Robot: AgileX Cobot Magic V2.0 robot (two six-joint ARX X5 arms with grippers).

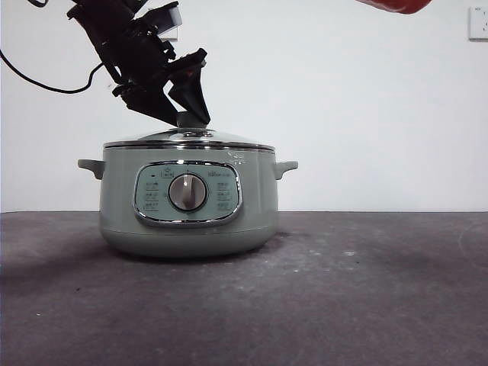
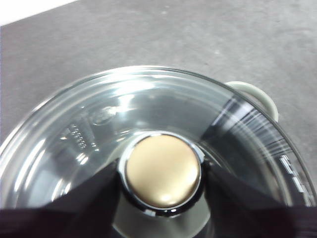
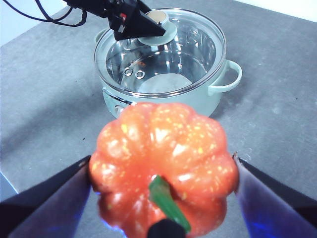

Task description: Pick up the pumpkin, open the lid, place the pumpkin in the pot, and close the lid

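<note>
The pale sage-green pot [image 1: 189, 221] stands on the table with the glass lid [image 1: 189, 139] resting on it. My left gripper [image 1: 191, 114] comes down from the upper left, its jaws closing on both sides of the lid's knob [image 2: 161, 171]. The lid's glass [image 2: 99, 129] fills the left wrist view. My right gripper [image 3: 163, 168] is shut on the orange-red pumpkin [image 3: 163, 163], with its green stem [image 3: 168, 206] toward the camera. It holds the pumpkin high above the table, off to the right of the pot [image 3: 218, 82]. Only the pumpkin's underside [image 1: 396, 4] shows in the front view.
The dark grey table [image 1: 366, 290] stretches to the right of the pot. A white wall stands behind, with a socket [image 1: 478, 23] at the top right. A black cable [image 1: 46, 80] hangs from the left arm. One pot handle [image 2: 255, 94] sticks out past the lid's rim.
</note>
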